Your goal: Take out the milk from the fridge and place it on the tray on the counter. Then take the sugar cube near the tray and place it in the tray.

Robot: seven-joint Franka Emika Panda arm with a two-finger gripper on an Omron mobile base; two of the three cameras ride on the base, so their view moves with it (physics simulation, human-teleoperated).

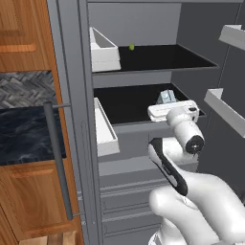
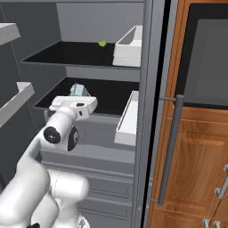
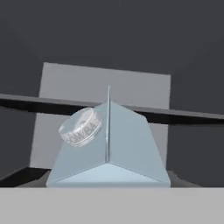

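Just past the hand on the fridge's (image 1: 72, 95) black shelf stands the milk (image 1: 167, 96), likewise beyond the hand from the right (image 2: 78, 91), and close ahead of the gripper, whose grip I cannot tell, its gabled top (image 3: 109, 144).

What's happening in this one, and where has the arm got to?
The robot's arm is reaching into the open fridge, with its gripper at the milk on the middle black shelf. The hand view looks straight onto the carton's gabled top and round cap from very near. Whether the fingers are touching the carton cannot be told, and it stands on the shelf, not lifted. A small green thing lies on the shelf above, beside a white bin.
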